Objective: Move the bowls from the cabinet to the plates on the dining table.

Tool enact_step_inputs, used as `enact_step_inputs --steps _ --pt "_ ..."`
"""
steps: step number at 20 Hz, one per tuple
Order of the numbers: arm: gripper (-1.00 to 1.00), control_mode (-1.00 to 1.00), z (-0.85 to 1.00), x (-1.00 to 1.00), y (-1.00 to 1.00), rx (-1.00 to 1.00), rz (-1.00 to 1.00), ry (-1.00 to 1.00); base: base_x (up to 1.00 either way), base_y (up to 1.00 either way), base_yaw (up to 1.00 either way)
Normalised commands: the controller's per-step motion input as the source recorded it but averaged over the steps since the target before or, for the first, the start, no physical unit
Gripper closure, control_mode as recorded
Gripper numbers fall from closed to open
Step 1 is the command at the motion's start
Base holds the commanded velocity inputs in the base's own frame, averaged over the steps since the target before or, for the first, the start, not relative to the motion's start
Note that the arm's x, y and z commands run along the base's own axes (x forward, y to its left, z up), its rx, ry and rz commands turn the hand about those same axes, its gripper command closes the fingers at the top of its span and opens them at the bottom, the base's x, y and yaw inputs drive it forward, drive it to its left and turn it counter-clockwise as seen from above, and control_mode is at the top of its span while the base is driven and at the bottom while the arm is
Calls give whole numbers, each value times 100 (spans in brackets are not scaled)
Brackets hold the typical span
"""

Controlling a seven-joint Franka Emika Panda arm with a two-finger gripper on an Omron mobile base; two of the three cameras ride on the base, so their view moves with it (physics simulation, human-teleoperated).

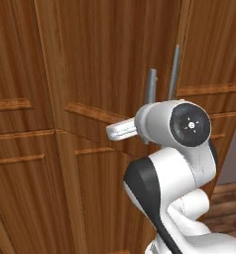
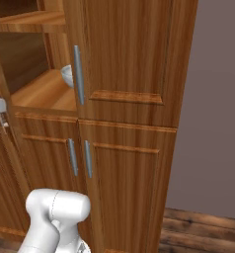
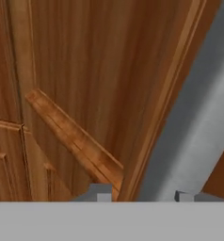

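A cabinet (image 2: 129, 74) door (image 1: 105, 74) stands swung open, the gripper (image 3: 142, 195) at its edge, fingers either side of the grey handle (image 3: 198, 122), grip unclear. A pale bowl (image 2: 67, 75) sits on the exposed shelf (image 2: 43, 94).

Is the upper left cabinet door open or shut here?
Open: the door stands swung out, and the right base view shows bare shelf with a bowl inside.

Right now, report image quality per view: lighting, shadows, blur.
Left base view: even flat lighting, cabinet sharp, no glare. Right base view: the open shelf recess is shadowed, a pale bowl edge peeking behind the closed door. Hand view: the grey handle is very close, soft and oversized between the fingertips.
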Motion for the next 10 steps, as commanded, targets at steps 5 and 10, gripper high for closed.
enact_step_inputs --steps 5,10 --pt "100 -100 0 -47 61 -1 0 0 0 0 0" --pt "100 -100 0 -41 60 -3 0 0 0 0 0"
